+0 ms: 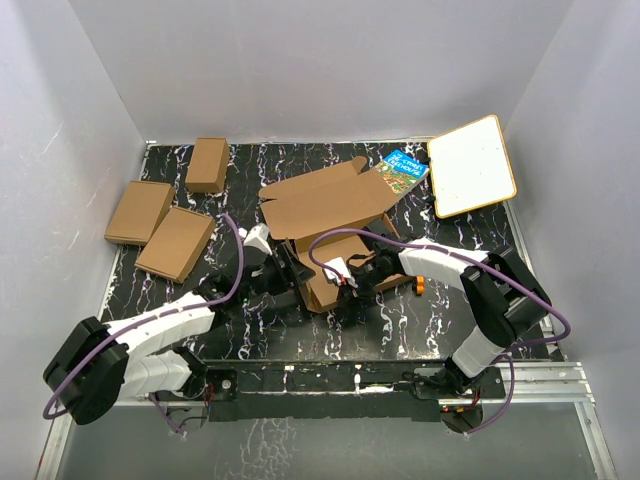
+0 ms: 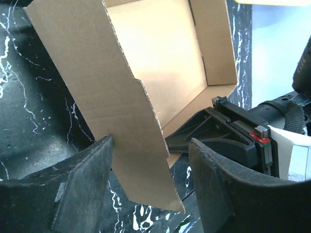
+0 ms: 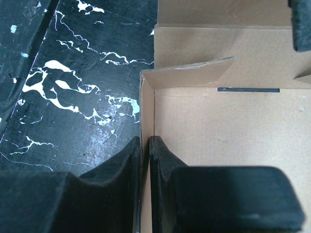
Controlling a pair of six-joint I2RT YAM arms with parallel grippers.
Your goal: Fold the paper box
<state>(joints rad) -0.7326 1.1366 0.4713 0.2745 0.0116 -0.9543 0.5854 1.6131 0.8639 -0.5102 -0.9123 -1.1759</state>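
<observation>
The paper box lies partly folded in the middle of the black marbled table, with its lid flap raised toward the back. My left gripper is at the box's left side. In the left wrist view it stands open, and a loose side flap hangs between the fingers, resting against the left finger only. My right gripper is at the box's near end. In its own view it is shut on the upright side wall, one finger inside the box and one outside.
Three smaller folded cardboard boxes lie at the back left. A blue book and a white board lie at the back right. White walls close in the table on three sides.
</observation>
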